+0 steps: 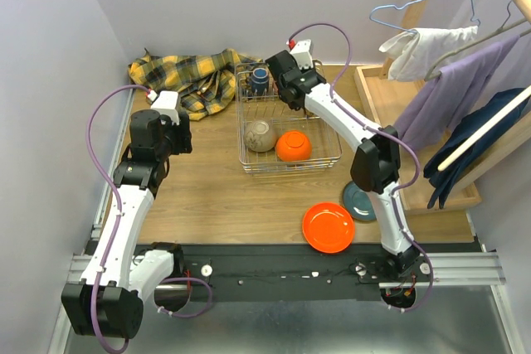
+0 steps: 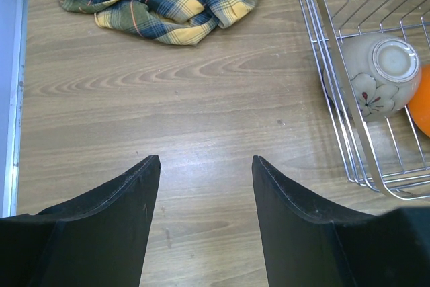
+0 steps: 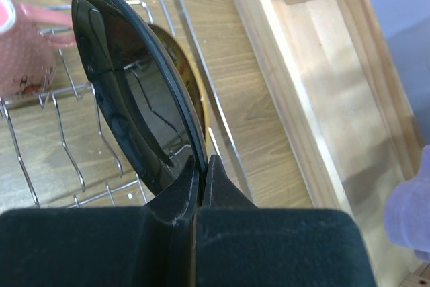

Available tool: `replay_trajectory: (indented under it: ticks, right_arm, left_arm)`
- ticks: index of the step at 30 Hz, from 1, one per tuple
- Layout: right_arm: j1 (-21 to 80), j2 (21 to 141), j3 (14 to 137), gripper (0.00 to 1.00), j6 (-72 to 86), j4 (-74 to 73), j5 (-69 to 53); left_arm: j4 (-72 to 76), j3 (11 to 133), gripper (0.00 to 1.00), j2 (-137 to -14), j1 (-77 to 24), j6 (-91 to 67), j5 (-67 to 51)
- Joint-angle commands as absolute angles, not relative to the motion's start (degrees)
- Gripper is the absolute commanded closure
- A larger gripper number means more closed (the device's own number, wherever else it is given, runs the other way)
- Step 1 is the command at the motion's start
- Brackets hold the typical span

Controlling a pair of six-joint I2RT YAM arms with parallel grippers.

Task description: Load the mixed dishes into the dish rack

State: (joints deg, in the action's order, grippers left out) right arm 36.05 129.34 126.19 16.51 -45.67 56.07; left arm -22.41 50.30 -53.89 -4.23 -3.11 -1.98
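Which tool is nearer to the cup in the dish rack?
Right. The right tool, shut on the black plate, is over the dish rack beside the cup; the left tool is outside it.

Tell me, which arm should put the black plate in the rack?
Right. Its jaws are shut on the black plate's rim, right at the dish rack. The left jaws hang open and empty above the table, beside the rack.

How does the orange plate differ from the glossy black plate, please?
The orange plate lies flat on the table, outside the dish rack; the black plate stands on edge at the rack. The orange plate is free, while the right end effector is shut on the black plate's rim. Their colours differ as named. Both are round plates.
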Motion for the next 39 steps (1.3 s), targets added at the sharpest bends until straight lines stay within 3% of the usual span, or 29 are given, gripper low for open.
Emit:
replay_trajectory:
  ticks: [1,3,6,7,10,13,18,21,25,30,39]
  right_arm:
    - [36.47,131.74,127.18,1.0,18.9,-47.99,54.76]
    - [36.47,132.1,126.74,0.99,18.11,-47.9,53.36]
    - [36.56,131.66,126.04,0.82,16.35,-47.9,48.88]
    - [36.65,131.31,125.6,0.71,16.17,-47.81,47.74]
    - [37.09,128.59,124.72,0.52,15.47,-47.55,46.41]
    - [37.35,124.9,122.7,0.38,14.77,-47.2,44.14]
    - [37.53,117.61,115.08,0.28,11.35,-46.06,39.04]
    - [37.44,111.28,109.79,0.23,7.84,-45.09,33.77]
    - [37.53,105.13,102.58,0.08,3.25,-45.08,25.42]
    - [37.44,103.35,102.65,0.06,-0.08,-43.16,27.85]
    - [37.53,105.29,110.64,0.0,-1.94,-40.7,32.42]
  left_arm:
    - [-22.32,49.83,0.34,-52.82,-3.96,-3.96,-2.37]
    - [-22.5,49.92,0.34,-53.0,-3.95,-4.22,-2.55]
    - [-22.85,50.1,0.34,-52.91,-3.96,-4.48,-2.99]
    - [-22.94,50.1,0.34,-52.82,-3.96,-4.57,-3.51]
    - [-23.99,49.92,0.34,-52.3,-3.96,-6.23,-5.97]
    - [-22.68,47.12,0.34,-49.41,-4.04,-9.48,-13.08]
    - [-9.69,35.0,0.31,-40.11,-6.32,-20.28,-26.95]
    - [-3.35,30.33,0.32,-39.02,-15.0,-26.36,-28.83]
    - [4.29,24.88,0.33,-41.91,-25.38,-31.63,-31.46]
    - [14.76,19.6,0.34,-46.75,-42.69,-36.12,-25.51]
    - [16.26,22.57,0.27,-61.22,-56.69,-42.71,-14.94]
